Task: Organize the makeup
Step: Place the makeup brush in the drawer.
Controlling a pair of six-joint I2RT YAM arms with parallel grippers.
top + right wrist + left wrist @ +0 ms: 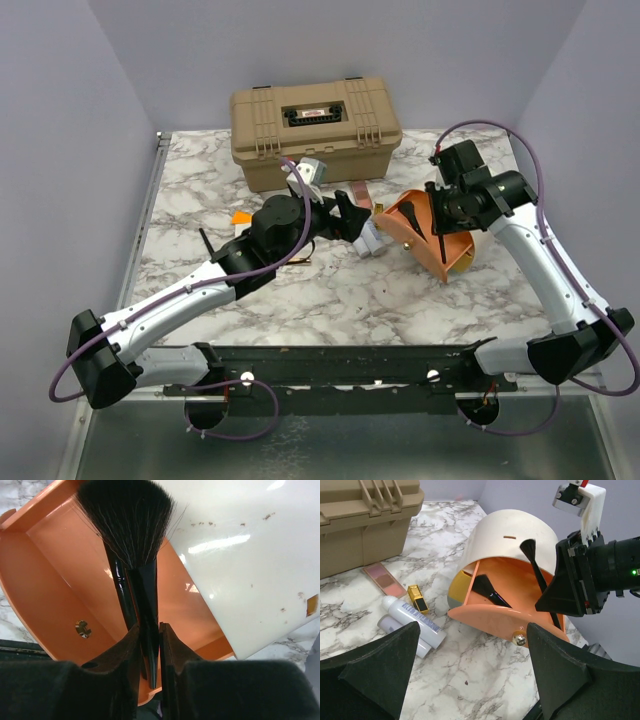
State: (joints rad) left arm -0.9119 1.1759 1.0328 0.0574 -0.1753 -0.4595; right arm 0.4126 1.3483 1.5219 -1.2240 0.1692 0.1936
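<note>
Black brush (141,582): bristles up in the air above the opening of the tipped cream-and-orange pouch (515,530), handle pinched between the near-closed jaws of the right gripper (149,630). Its arm reaches in from the right, wrist bent toward the pouch. Left gripper (472,630): arm stretched forward, jaws spread wide, empty, near two pale tubes (412,617).

Right jaws hide part of the black brush (141,585) (the middle of its handle).

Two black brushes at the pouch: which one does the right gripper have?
The long-handled brush with splayed bristles, held across the pouch opening; the right gripper pinches its handle. The other brush lies loose inside the orange interior.
</note>
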